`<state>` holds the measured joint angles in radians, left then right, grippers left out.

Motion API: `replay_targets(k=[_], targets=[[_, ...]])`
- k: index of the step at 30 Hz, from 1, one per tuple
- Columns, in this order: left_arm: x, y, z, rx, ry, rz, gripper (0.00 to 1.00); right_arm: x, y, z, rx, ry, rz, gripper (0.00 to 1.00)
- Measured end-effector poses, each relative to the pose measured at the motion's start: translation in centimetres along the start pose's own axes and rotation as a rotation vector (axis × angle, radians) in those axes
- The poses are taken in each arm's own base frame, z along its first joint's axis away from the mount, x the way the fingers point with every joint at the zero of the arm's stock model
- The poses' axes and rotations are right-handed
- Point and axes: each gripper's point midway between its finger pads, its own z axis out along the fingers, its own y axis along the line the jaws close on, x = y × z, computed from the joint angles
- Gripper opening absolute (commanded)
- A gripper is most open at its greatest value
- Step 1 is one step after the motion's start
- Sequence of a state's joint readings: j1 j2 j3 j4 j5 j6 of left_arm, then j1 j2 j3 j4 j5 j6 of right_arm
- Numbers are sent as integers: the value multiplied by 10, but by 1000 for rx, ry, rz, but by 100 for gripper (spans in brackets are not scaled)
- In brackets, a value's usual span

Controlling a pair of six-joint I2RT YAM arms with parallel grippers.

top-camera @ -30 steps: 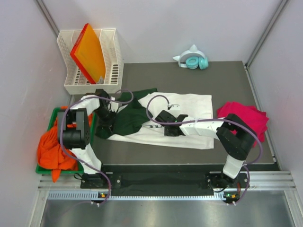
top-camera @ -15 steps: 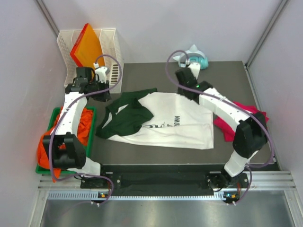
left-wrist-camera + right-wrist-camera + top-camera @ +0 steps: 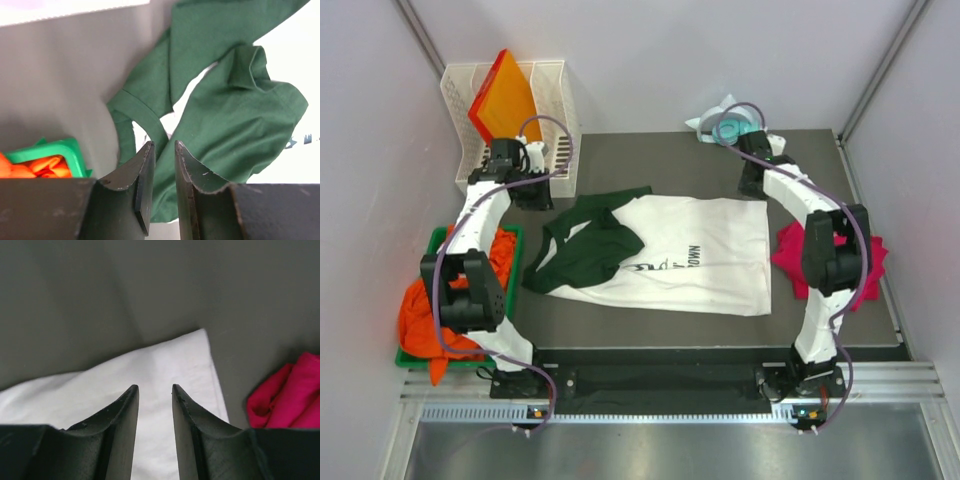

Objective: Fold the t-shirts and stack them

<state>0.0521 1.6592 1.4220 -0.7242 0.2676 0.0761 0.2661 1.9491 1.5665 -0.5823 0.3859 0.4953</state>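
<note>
A white t-shirt (image 3: 690, 250) with dark green sleeves (image 3: 590, 245) lies spread on the grey table, its green part bunched at the left. My left gripper (image 3: 532, 193) hovers past the shirt's far left corner. In the left wrist view the left gripper (image 3: 163, 145) is narrowly open, empty, above the green sleeve (image 3: 240, 115). My right gripper (image 3: 752, 185) sits over the far right corner. In the right wrist view the right gripper (image 3: 154, 387) is open, empty, above the white shirt's corner (image 3: 165, 365). A crumpled pink t-shirt (image 3: 788, 255) lies to the right.
A green bin (image 3: 435, 240) holding orange shirts (image 3: 425, 315) stands at the left edge. A white rack (image 3: 560, 110) with an orange board (image 3: 505, 105) is at the back left. Teal headphones (image 3: 725, 125) rest at the back. The pink shirt (image 3: 285, 390) lies close to the white corner.
Both grippers have left the shirt's middle and green left end and gone to its far edge. The right one has swung rightward to the far right corner; the left has risen and moved toward the back.
</note>
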Motion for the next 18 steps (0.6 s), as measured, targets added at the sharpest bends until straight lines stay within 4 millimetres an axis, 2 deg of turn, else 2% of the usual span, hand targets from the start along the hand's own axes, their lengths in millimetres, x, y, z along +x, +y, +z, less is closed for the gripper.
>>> replay_targets(k=[5,13,18], targets=[[-11,8,-7,-52,-32,2,28,-12,-34,15,58,-16,117,34],[-19,15,-37,-140,-98,11,28,-9,-39,19,65,-19,145,35],[-20,14,-45,-144,-115,22,28,5,-53,28,93,11,147,39]])
